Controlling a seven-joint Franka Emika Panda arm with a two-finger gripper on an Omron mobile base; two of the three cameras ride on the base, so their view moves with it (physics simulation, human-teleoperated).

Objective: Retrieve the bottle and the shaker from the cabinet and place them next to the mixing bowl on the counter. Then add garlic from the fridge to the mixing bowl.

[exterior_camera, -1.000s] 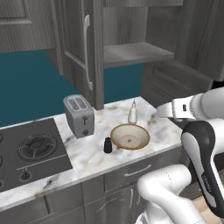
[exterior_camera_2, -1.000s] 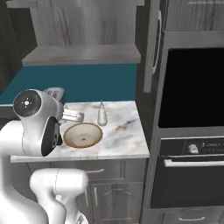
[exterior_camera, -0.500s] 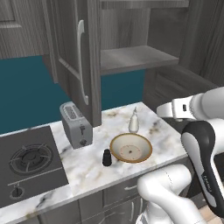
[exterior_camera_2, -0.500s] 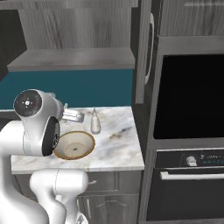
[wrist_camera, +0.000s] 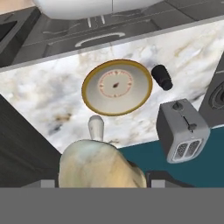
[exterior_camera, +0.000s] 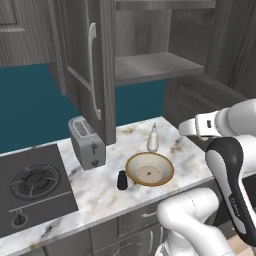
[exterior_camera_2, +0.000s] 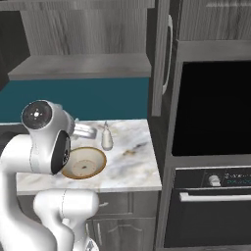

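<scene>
While the bottle (exterior_camera: 152,140) and shaker (exterior_camera: 121,180) already stand on the counter (exterior_camera: 100,195) beside the bowl (exterior_camera: 149,169), the garlic (wrist_camera: 101,164) is not in it yet, so only that last step looks left. Hand view shows the claw (wrist_camera: 103,183) part-open around the garlic, a pale bulb clamped between the tips, held high over the counter with the bowl below and a little ahead. Bowl looks empty; toaster (exterior_camera: 87,142) sits off to the side, out of the drop path.
</scene>
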